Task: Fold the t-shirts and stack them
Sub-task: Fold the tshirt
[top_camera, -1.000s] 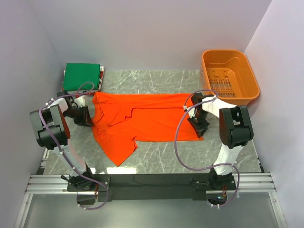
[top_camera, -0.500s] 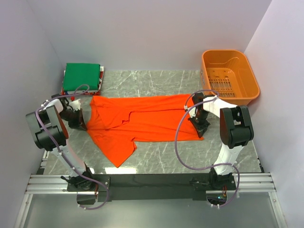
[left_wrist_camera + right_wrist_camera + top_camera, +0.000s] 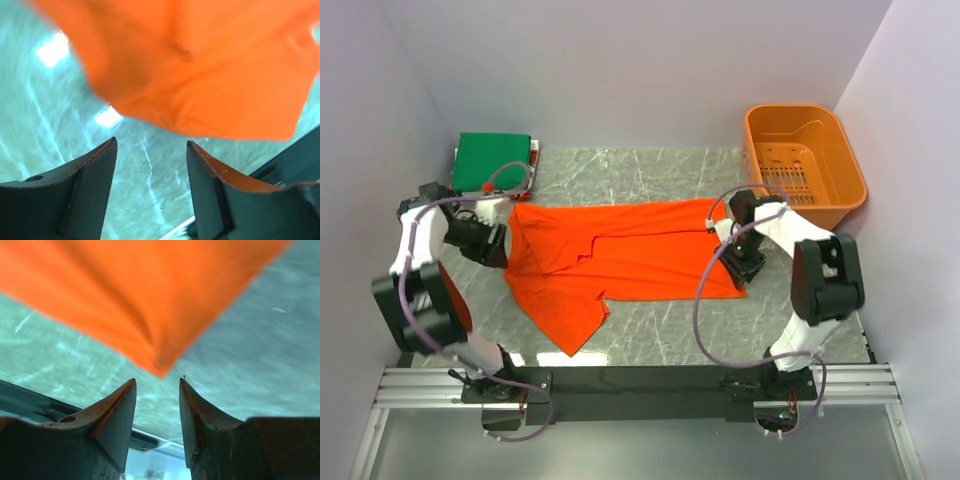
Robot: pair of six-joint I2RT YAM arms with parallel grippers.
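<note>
The bright orange-red t-shirt (image 3: 620, 255) lies spread flat across the marble table, one sleeve pointing toward the near edge. My left gripper (image 3: 496, 246) is at the shirt's left edge. In the left wrist view the gripper (image 3: 150, 147) is open, and the cloth (image 3: 200, 65) lies just beyond the fingertips, not between them. My right gripper (image 3: 747, 266) is at the shirt's lower right corner. In the right wrist view the gripper (image 3: 157, 382) is open, and the cloth corner (image 3: 150, 300) ends just ahead of the tips. A folded green shirt (image 3: 492, 160) lies on thinner white and red ones (image 3: 533, 158) at the far left.
A rigid orange plastic basket (image 3: 840, 175) stands at the far right, close behind the right arm. Grey walls close in the left, back and right sides. The metal rail (image 3: 640, 385) with the arm bases runs along the near edge.
The left gripper pulled the shirt's left edge a little to the left, then let go and drew back. The left arm's elbow swung toward the near edge. The right arm's elbow swung outward.
</note>
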